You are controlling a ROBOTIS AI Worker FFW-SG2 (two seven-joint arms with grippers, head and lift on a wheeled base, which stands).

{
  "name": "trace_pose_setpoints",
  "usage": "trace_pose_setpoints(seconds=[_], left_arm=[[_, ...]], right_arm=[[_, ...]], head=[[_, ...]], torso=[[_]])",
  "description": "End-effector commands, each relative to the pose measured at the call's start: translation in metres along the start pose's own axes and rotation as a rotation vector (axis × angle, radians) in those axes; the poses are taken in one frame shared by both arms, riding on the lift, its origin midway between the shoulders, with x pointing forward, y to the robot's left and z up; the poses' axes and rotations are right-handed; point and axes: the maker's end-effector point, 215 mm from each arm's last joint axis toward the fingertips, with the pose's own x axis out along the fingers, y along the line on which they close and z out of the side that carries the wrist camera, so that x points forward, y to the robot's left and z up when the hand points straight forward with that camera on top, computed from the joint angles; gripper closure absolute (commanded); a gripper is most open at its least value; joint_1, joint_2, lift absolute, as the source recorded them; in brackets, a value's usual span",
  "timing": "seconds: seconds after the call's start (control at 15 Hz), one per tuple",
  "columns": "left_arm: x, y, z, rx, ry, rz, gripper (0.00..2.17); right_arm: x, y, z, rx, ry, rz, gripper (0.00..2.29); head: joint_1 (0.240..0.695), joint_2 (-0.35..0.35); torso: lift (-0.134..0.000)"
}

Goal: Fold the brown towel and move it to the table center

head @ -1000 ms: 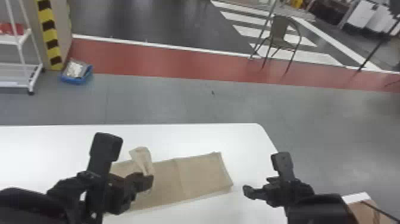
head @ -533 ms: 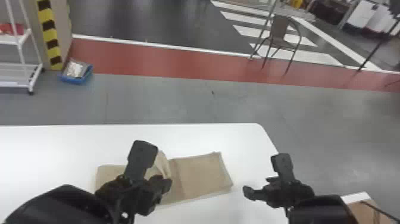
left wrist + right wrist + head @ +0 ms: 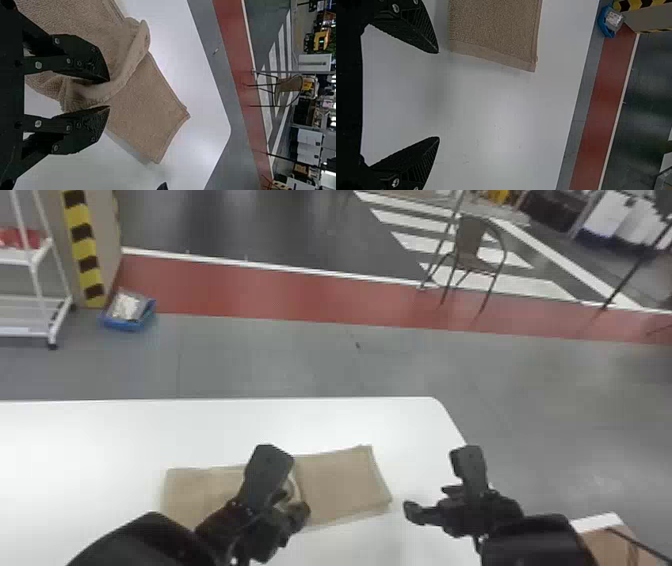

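Loose fold between the left gripper's fingertips

The long, flat brown cloth towel (image 3: 345, 490) lies on the white round-cornered bench (image 3: 350, 422), one fold of it bunched up. Over that towel's middle is the black two-fingered left gripper (image 3: 286, 485), narrowly spread, the bunched fold in the gap. The black right gripper (image 3: 440, 484) hangs to the right of the towel, near its end but apart from it, spread wide with nothing between. Well beyond the towel, a brown metal-legged chair (image 3: 469, 247) stands on the floor.
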Motion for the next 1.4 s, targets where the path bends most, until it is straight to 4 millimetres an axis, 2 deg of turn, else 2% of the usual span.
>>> trace_pose_setpoints(seconds=[0.0,0.27,0.33,0.4,0.47,0.6,0.73,0.87,0.93,1.0,1.07,1.2,1.33], left_arm=[[0.0,-0.003,0.001,0.001,-0.003,0.001,0.03],[-0.002,0.001,0.002,-0.012,-0.009,0.011,0.03],[-0.006,0.006,0.005,-0.028,-0.021,0.023,0.03],[-0.012,0.021,0.002,-0.068,-0.034,0.04,0.02],[-0.022,0.041,0.01,-0.104,-0.088,0.071,0.02],[-0.04,0.088,0.019,-0.163,-0.186,0.141,0.02],[-0.061,0.143,0.009,-0.237,-0.229,0.22,0.02],[-0.087,0.198,-0.009,-0.307,-0.27,0.299,0.02],[-0.099,0.224,-0.024,-0.349,-0.278,0.34,0.02],[-0.108,0.241,-0.033,-0.376,-0.282,0.367,0.02],[-0.118,0.258,-0.046,-0.391,-0.283,0.399,0.02],[-0.144,0.291,-0.053,-0.428,-0.356,0.471,0.02],[-0.166,0.317,-0.065,-0.466,-0.412,0.546,0.02]], right_arm=[[-0.001,-0.002,0.002,0.003,-0.004,-0.003,0.11],[-0.006,-0.001,0.009,0.0,-0.016,-0.007,0.11],[-0.009,0.003,0.014,-0.008,-0.026,-0.004,0.11],[-0.012,0.006,0.021,-0.015,-0.035,-0.001,0.11],[-0.015,0.01,0.03,-0.038,-0.048,-0.002,0.11],[-0.02,0.019,0.062,-0.159,-0.112,-0.019,0.11],[-0.022,0.037,0.085,-0.283,-0.155,-0.021,0.11],[-0.026,0.059,0.113,-0.435,-0.201,-0.019,0.11],[-0.031,0.079,0.131,-0.555,-0.244,0.01,0.11],[-0.036,0.097,0.142,-0.673,-0.293,0.031,0.11],[-0.039,0.11,0.145,-0.798,-0.307,0.041,0.11],[-0.043,0.125,0.144,-0.98,-0.322,0.065,0.1],[-0.042,0.133,0.134,-1.129,-0.321,0.094,0.11]], head=[[0.695,-0.35],[0.695,-0.35],[0.695,-0.35],[0.695,-0.35],[0.695,-0.35],[0.695,-0.35],[0.695,-0.35],[0.695,-0.35],[0.695,-0.35],[0.695,-0.329],[0.695,-0.28],[0.695,-0.164],[0.695,-0.11]], torso=[[0.0],[0.0],[0.0],[0.0],[0.0],[0.0],[0.0],[0.0],[0.0],[0.0],[0.0],[0.0],[0.0]])
